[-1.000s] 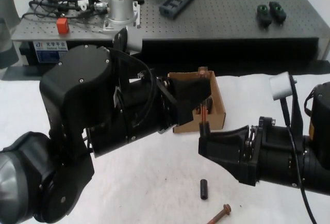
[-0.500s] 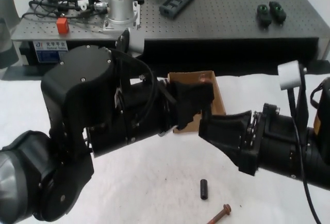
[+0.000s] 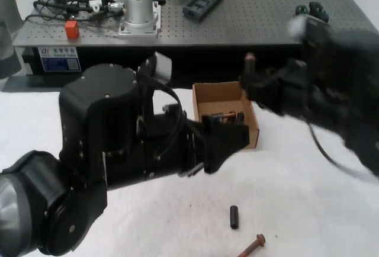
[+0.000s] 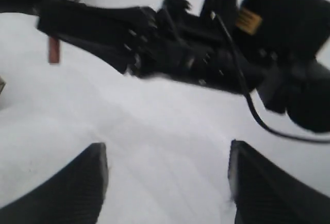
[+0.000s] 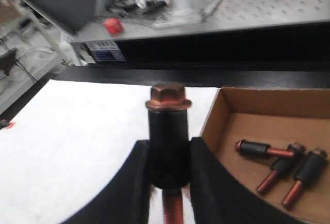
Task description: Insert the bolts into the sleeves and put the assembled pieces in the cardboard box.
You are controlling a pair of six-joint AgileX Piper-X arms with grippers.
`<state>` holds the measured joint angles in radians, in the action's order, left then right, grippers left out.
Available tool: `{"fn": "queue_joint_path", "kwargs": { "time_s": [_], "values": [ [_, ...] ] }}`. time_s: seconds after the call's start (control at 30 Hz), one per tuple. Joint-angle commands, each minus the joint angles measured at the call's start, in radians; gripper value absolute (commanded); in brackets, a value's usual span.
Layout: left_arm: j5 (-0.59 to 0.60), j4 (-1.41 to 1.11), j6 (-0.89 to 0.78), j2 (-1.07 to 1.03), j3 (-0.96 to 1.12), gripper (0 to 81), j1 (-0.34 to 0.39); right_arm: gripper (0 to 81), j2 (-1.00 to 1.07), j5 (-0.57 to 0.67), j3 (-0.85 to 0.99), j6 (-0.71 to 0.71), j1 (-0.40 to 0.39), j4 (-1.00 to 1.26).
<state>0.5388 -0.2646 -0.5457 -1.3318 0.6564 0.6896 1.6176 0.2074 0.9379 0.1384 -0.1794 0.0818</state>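
Nearest on the white bench [image 3: 169,224] lies a loose bolt [image 3: 253,246]. Just beyond it, not touching, is a bare sleeve [image 3: 234,217]. The left claw [image 4: 167,154] hangs low over the bench, its fingers wide apart with nothing between them. Behind it sits the cardboard box [image 5: 268,100], with three assembled pieces [image 5: 282,168] lying inside. The right claw [image 5: 169,149] is clamped on a sleeved bolt [image 5: 167,126], which it holds upright and raised near the box. Farthest back stands a perforated metal table [image 3: 266,14].

White bench cover [image 3: 296,209], grey perforated table [image 3: 260,2] behind, tangled cables [image 3: 71,2], small orange block [image 3: 71,29]
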Motion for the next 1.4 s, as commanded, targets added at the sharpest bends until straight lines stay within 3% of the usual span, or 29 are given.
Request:
{"fn": "queue_joint_path", "kwargs": {
  "time_s": [0.0,0.23,0.4,0.47,0.57,0.63,0.83,1.1,1.37],
  "values": [
    [0.004,-0.004,0.051,0.002,0.005,48.3,0.003,5.0,0.038,-0.022,0.04,-0.032,0.005,-0.058],
    [-0.044,0.192,0.152,0.002,0.005,48.3,0.003,5.0,0.391,-0.121,0.472,-0.138,0.002,-0.393],
    [-0.066,0.227,0.178,0.002,0.005,48.3,0.003,0.2,0.513,-0.138,0.633,-0.145,0.002,-0.584],
    [-0.073,0.227,0.18,0.002,0.005,48.3,0.003,11.8,0.52,-0.135,0.65,-0.156,0.002,-0.61],
    [-0.092,0.227,0.18,0.002,0.005,48.3,0.003,35.4,0.511,-0.101,0.652,-0.156,0.002,-0.601],
    [-0.092,0.227,0.18,0.002,0.005,48.3,0.003,40.4,0.488,-0.091,0.652,-0.154,0.006,-0.599],
    [-0.124,0.265,0.194,0.002,0.005,48.3,0.003,27.0,0.291,0.044,0.626,-0.154,0.02,-0.67],
    [-0.135,0.279,0.234,0.002,0.005,48.3,0.003,26.4,-0.019,-0.034,0.28,-0.105,-0.055,-0.779],
    [-0.182,0.442,0.345,0.002,0.005,48.3,0.003,32.1,0.006,-0.089,0.062,-0.033,-0.166,-0.776]
  ]
}}
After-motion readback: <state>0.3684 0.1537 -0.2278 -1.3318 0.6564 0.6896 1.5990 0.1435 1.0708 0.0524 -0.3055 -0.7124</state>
